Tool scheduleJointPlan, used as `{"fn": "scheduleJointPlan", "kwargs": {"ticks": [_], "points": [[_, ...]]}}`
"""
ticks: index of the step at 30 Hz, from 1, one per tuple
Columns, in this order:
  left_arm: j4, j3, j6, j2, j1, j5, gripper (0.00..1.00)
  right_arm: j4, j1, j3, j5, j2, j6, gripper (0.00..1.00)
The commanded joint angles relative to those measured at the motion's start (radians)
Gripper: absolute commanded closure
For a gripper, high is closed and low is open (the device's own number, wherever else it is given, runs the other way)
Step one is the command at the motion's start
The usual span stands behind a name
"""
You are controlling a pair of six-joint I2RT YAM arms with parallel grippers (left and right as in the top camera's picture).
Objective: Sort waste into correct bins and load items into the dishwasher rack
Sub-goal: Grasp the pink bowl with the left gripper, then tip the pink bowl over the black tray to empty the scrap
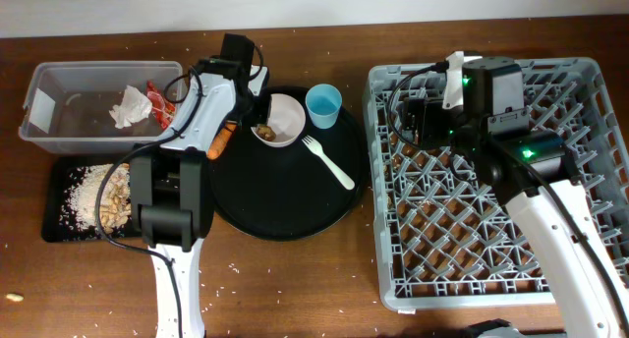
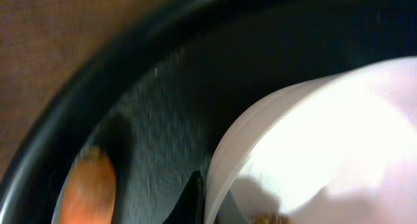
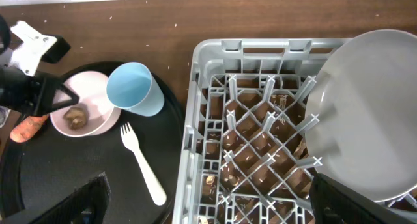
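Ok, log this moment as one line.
left tool: at small white bowl rim, grip unclear | right tool: open over dishwasher rack | grey-green bowl: in rack

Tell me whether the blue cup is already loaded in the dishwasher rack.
No, the blue cup stands on the round black tray next to the white fork, outside the dishwasher rack.

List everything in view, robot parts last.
tub: 1, clear, far left
napkin: 1, white, in tub
wrapper: 1, red, in tub
flat tray: 1, black, beside tub
rice and scraps: 1 pile, pale, flat tray
round tray: 1, black, centre
small bowl: 1, white, round tray
cup: 1, blue, round tray
fork: 1, white, round tray
carrot: 1, orange, round tray
rack: 1, grey, right
large bowl: 1, grey-green, in rack
left end effector: 1, black, gripping small bowl
right end effector: 1, black, open above rack
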Motion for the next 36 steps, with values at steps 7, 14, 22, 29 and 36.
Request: {"fn": "scheduleJointPlan", "kwargs": {"ticks": [7,14,22,29,36], "points": [[-0.687,0.653,-0.009,-0.005,0.006,-0.637,0.99,0.003,0.003,0.006,-0.002,0.005,0.004,0.03],[-0.766,0.682,-0.036,-0.086,0.036,-0.988,0.99,-0.009,0.003,0.006,-0.002,0.005,0.004,0.03],[-0.766,0.681,-0.037,-0.353,0.466,-0.569,0.99,-0.018,0.004,0.006,-0.006,0.043,0.004,0.03],[-0.766,0.309,-0.111,-0.353,0.681,-0.410,0.99,-0.019,0.004,0.006,-0.006,0.048,0.003,0.03],[-0.552,0.208,-0.151,-0.352,0.724,-0.851,1.00,-0.019,0.004,0.006,-0.006,0.048,0.004,0.03]]}}
